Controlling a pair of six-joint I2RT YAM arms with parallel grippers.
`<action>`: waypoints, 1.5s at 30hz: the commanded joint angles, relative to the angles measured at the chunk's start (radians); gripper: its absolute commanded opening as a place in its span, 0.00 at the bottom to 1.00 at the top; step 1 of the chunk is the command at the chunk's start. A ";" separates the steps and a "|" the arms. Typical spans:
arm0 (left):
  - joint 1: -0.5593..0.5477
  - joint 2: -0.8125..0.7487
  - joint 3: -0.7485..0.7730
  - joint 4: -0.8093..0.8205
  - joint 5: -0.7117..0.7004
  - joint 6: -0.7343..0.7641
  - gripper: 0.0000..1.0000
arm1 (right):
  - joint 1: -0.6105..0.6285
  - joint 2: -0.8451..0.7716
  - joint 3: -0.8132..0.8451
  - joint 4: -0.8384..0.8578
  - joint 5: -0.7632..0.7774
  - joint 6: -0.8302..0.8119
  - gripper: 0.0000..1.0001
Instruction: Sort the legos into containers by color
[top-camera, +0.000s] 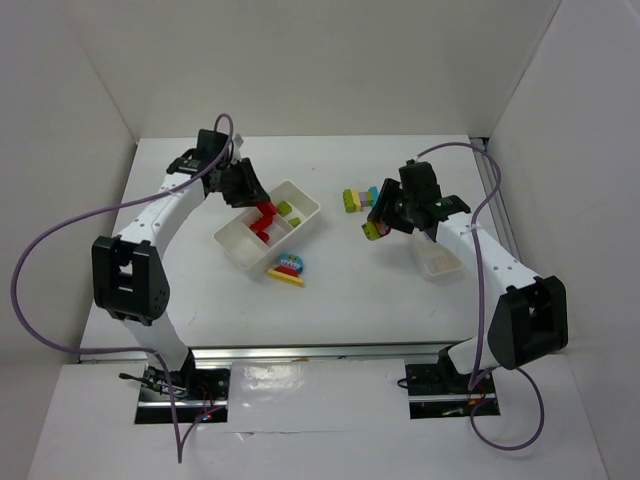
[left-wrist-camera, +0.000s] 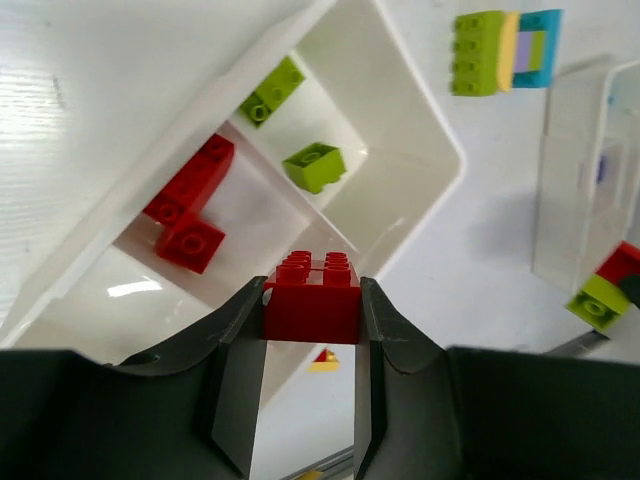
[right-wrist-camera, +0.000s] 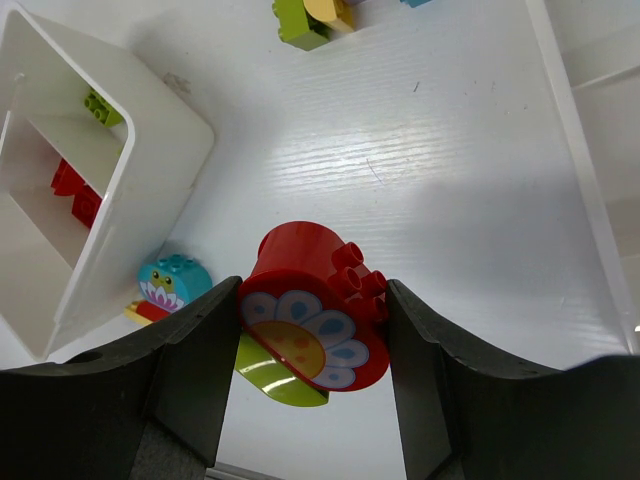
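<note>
My left gripper (left-wrist-camera: 312, 305) is shut on a red lego brick (left-wrist-camera: 312, 295), held above the wide white tray (left-wrist-camera: 420, 130) (top-camera: 312, 205). Its middle compartment holds red legos (left-wrist-camera: 190, 205) (top-camera: 265, 222), and the one beside it holds two lime green legos (left-wrist-camera: 315, 165) (top-camera: 287, 210). My right gripper (right-wrist-camera: 315, 345) (top-camera: 385, 222) is shut on a round red flower-print lego (right-wrist-camera: 315, 335) with a lime green piece (right-wrist-camera: 275, 380) stuck under it, above bare table right of the tray. A lime, yellow and cyan stack (top-camera: 360, 198) (left-wrist-camera: 505, 50) lies at the back centre.
A cyan, red and yellow stack (top-camera: 288, 268) (right-wrist-camera: 168, 285) lies on the table just in front of the wide tray. The narrow white tray (top-camera: 440, 262) (left-wrist-camera: 580, 190) sits at the right, partly under my right arm. White walls close in the table.
</note>
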 joint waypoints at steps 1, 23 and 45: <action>-0.008 0.041 0.045 -0.059 -0.098 0.019 0.00 | 0.005 -0.020 -0.002 -0.013 0.007 -0.006 0.28; -0.079 -0.080 0.018 0.064 0.275 0.170 0.87 | 0.015 -0.009 0.027 0.005 0.013 -0.035 0.28; -0.387 0.029 -0.246 0.693 0.335 -0.281 0.91 | 0.071 0.000 0.046 0.073 -0.053 0.035 0.28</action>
